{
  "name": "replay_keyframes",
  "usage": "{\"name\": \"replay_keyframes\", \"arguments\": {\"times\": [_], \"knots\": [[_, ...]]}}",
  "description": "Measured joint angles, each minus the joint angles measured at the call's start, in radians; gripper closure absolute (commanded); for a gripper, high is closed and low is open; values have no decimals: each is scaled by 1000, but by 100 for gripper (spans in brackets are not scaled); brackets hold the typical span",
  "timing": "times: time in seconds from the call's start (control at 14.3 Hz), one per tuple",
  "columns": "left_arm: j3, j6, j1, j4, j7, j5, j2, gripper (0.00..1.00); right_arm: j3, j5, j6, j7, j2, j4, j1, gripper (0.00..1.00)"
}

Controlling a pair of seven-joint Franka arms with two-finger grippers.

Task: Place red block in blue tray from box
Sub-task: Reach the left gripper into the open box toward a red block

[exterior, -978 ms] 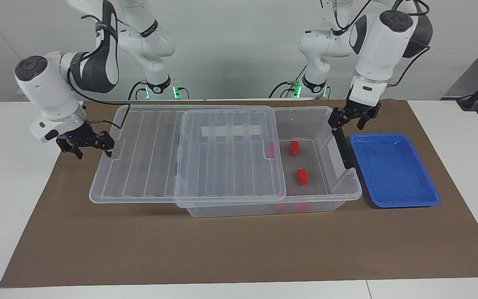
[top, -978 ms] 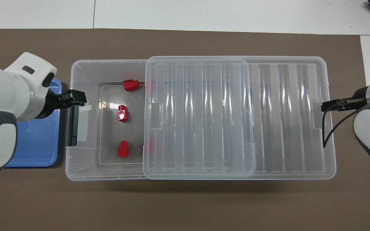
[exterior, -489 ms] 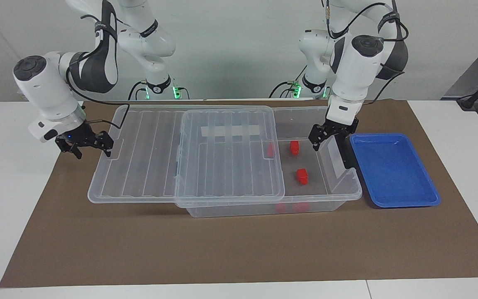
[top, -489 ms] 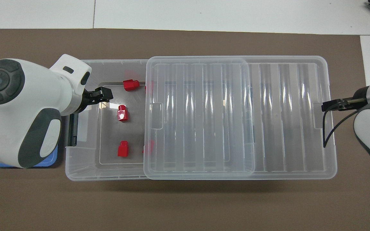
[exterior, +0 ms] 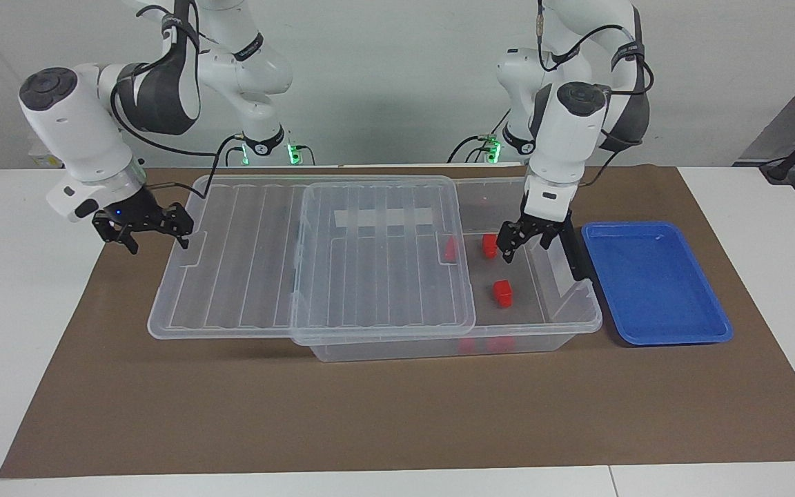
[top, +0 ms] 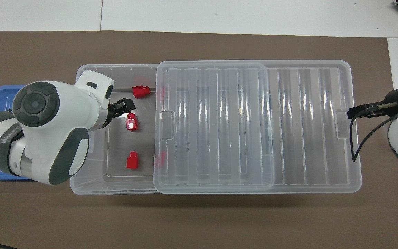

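Observation:
The clear box [exterior: 580, 323] [top: 81, 186] lies mid-table. Its ribbed lid [exterior: 246, 276] [top: 306, 128] is slid toward the right arm's end, leaving the end by the blue tray [exterior: 653, 283] [top: 2, 97] uncovered. Three red blocks lie in the uncovered part [exterior: 488, 245] [exterior: 502, 293] [top: 140, 91], and others show through the lid. My left gripper [exterior: 525, 247] [top: 123, 107] is open and empty over the uncovered part, just above the middle red block [top: 131, 121], touching none. My right gripper [exterior: 156, 238] [top: 358, 112] is open at the lid's outer edge.
The box's black clip handle [exterior: 570, 252] stands on the wall next to the blue tray. The tray is empty. A brown mat [exterior: 397, 414] covers the table under everything. The left arm's body hides part of the tray in the overhead view.
My left gripper moved from the box's handle end inward and down over the red blocks. My right gripper rose slightly by the lid's edge. The blocks and tray stayed put.

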Motion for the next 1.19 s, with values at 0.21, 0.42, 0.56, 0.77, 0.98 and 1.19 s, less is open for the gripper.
{"name": "replay_keyframes", "arguments": {"times": [0.21,0.42,0.56,0.77,0.98,1.19], "knots": [[0,56,-1,-35,-10,0,14,0,10,0,-89,90,-15,74,30,0],[0,80,-3,-47,-9,19,37,0,15,0,-174,242,-18,144,95,0],[1,97,-23,-49,-9,36,63,0,18,-1,-204,311,-19,176,121,0],[-1,142,-65,-51,-9,41,129,0,16,-1,-283,342,-19,221,120,0],[2,149,-71,-56,20,46,157,0,14,0,-325,343,-29,248,112,0],[12,149,-62,-58,117,47,157,0,10,0,-326,343,-34,248,105,0]]}}
